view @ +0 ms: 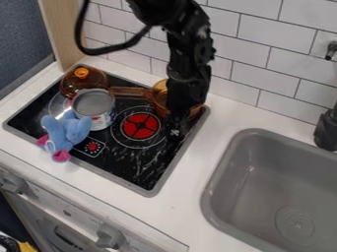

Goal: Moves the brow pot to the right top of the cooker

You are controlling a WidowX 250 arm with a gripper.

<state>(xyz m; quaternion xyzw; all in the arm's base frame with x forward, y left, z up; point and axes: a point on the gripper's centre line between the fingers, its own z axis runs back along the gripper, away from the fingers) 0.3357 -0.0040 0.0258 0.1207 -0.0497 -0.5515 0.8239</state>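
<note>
The black gripper (176,125) hangs at the right part of the cooker (135,170), right of the red burner. Behind it and partly covered by the arm is the amber-brown pot (159,98), at the cooker's back right. Its brown handle (129,92) points left, and a bit of the pot shows at the arm's right side. Whether the gripper touches the pot cannot be made out.
A silver can (94,109) stands on the cooker's left half, with an amber lid-like piece (83,80) behind it. A blue plush toy (66,132) lies at the front left. The grey sink (263,182) is at right, the tiled wall (243,54) behind.
</note>
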